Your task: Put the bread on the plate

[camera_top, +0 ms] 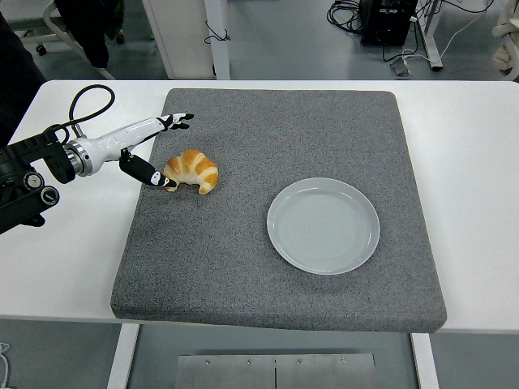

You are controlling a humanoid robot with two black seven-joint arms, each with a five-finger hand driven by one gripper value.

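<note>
A golden croissant (192, 170) lies on the left part of the grey mat (243, 259). My left hand (166, 150) comes in from the left edge, white with black fingertips. Its fingers (180, 119) are spread out behind the bread, and its thumb (154, 177) touches the croissant's left end. The hand is open around the bread's left side and holds nothing. An empty pale grey plate (323, 225) sits on the mat to the right of the croissant. The right arm does not show.
The grey mat covers most of the white table (478, 162). Behind the table are a white cabinet leg (212, 40) and cables on the floor. A chair and dark clothing show at the top left.
</note>
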